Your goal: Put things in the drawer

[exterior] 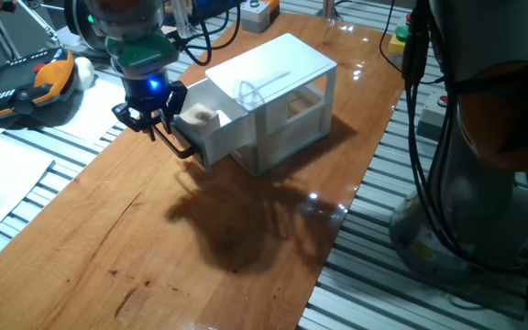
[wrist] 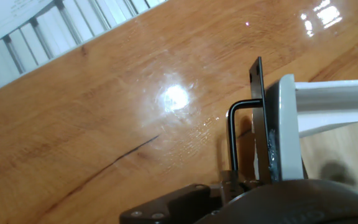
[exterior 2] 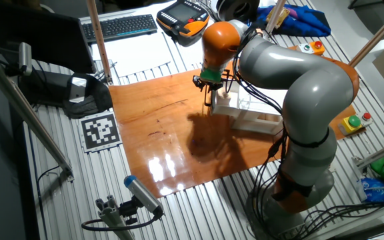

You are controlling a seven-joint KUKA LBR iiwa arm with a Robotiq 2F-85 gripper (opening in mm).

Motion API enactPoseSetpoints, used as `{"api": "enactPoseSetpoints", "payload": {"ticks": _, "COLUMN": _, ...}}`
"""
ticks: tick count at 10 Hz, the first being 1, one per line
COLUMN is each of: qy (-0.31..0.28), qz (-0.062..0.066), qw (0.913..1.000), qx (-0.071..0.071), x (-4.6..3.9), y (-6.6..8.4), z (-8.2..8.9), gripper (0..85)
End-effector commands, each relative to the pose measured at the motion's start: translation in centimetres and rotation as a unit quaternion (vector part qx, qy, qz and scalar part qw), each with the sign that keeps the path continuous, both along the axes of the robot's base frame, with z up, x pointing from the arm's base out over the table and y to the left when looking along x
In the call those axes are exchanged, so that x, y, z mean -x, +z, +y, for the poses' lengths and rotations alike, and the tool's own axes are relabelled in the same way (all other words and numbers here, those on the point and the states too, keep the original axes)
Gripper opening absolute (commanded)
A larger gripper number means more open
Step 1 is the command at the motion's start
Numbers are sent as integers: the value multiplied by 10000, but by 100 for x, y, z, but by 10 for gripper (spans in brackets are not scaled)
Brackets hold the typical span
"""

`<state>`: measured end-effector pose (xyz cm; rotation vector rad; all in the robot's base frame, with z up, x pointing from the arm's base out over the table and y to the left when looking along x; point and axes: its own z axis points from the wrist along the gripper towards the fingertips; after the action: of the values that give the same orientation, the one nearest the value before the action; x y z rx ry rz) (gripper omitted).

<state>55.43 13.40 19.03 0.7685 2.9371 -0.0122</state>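
1. One cube point(exterior: 200, 116) already lies inside the pulled-out upper drawer point(exterior: 220, 136) of the white cabinet point(exterior: 287, 78), so you are left to close it.
2. Your gripper point(exterior: 154, 117) hangs just above the drawer's front edge, beside the black handle point(wrist: 236, 134). Its fingers look slightly parted and hold nothing, though I can't tell that for certain.
3. Press squarely on the front panel, pushing straight along the drawer's run so the light cabinet doesn't skid on the glossy table point(exterior: 154, 238).
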Motion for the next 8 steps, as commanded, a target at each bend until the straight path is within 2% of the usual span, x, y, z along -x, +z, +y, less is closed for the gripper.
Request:
{"api": "enactPoseSetpoints", "payload": {"ticks": 1, "qy": 1, "qz": 0, "qw": 10000, "qx": 2, "x": 0, "y": 0, "z": 0, "gripper": 340}}
{"api": "enactPoseSetpoints", "payload": {"ticks": 4, "qy": 16, "qz": -8, "qw": 10000, "qx": 73, "x": 8, "y": -22, "z": 14, "gripper": 340}}
{"api": "enactPoseSetpoints", "payload": {"ticks": 7, "qy": 32, "qz": -15, "qw": 10000, "qx": 66, "x": 13, "y": -44, "z": 15, "gripper": 340}}
{"api": "enactPoseSetpoints", "payload": {"ticks": 8, "qy": 47, "qz": -14, "qw": 9999, "qx": 114, "x": 15, "y": -59, "z": 16, "gripper": 340}}
